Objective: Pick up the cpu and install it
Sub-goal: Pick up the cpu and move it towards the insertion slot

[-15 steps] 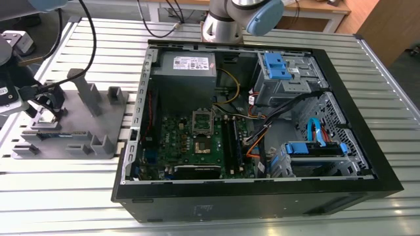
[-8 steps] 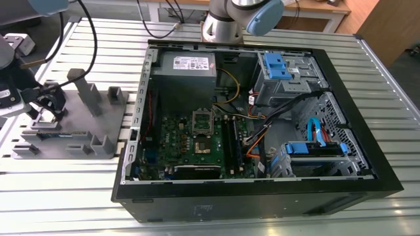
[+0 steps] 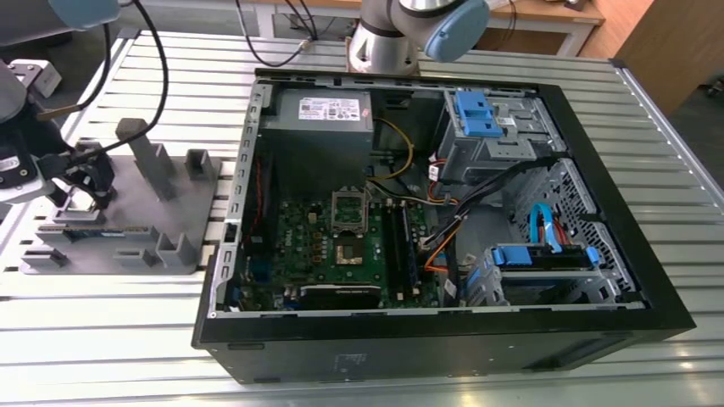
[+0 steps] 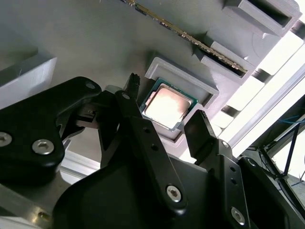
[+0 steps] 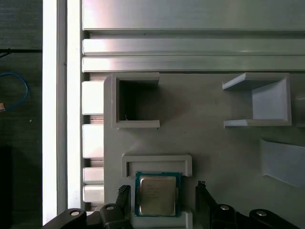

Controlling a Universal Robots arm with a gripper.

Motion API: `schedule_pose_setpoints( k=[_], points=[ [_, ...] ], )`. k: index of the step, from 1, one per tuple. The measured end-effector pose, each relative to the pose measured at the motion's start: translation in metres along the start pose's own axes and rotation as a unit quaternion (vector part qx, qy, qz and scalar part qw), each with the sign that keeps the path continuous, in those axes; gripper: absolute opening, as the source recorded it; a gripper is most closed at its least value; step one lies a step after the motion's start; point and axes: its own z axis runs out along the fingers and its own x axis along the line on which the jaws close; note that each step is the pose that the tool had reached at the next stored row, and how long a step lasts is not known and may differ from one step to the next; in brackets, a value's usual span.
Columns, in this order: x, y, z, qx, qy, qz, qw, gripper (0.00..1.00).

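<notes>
cpu (image 5: 156, 195) location: I see it lying flat, metal top up, in a shallow walled pocket (image 5: 157, 160) of the grey tray (image 5: 214, 143). The second wrist view shows the same chip (image 4: 167, 106) seated in that pocket (image 4: 176, 71), its green border visible around the silver lid.

Claw status: the gripper (image 5: 162, 187) is spread wide, its opening broader than the cpu. In both wrist views one black finger (image 5: 123, 193) stands at each side of the chip, with a visible gap between each fingertip and the chip's edge. The gripper (image 4: 167, 95) holds nothing, and I cannot confirm contact with the pocket walls. In the exterior view the gripper (image 3: 86, 197) sits low over the tray (image 3: 192, 212), at the exterior view's left, well apart from the computer case (image 3: 453, 339).

Tray contents: besides the cpu pocket, the tray carries an open-sided square compartment (image 5: 138, 102) and a second bracket-shaped holder (image 5: 257, 102). A memory module (image 4: 190, 40) stands on edge in slotted holders near the pocket.

Case contents: the black case lies on its side on the slatted metal table (image 3: 114, 356) with its panel off. The green motherboard (image 3: 328, 271) lies inside it, next to blue drive brackets (image 3: 476, 114) and bundled cables (image 3: 498, 191).
</notes>
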Motion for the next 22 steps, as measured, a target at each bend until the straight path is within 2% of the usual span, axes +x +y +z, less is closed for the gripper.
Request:
schedule_pose_setpoints(
  k=[17,19,20,22],
  points=[
    [0.0002,0.0003,0.0025,0.0000,0.0000,0.000,1.0000,0.65],
    [0.0002,0.0003,0.0026,0.0000,0.0000,0.000,1.0000,0.63],
    [0.0002,0.0003,0.0026,0.0000,0.0000,0.000,1.0000,0.56],
    [0.0002,0.0003,0.0026,0.0000,0.0000,0.000,1.0000,0.56]
  ],
)
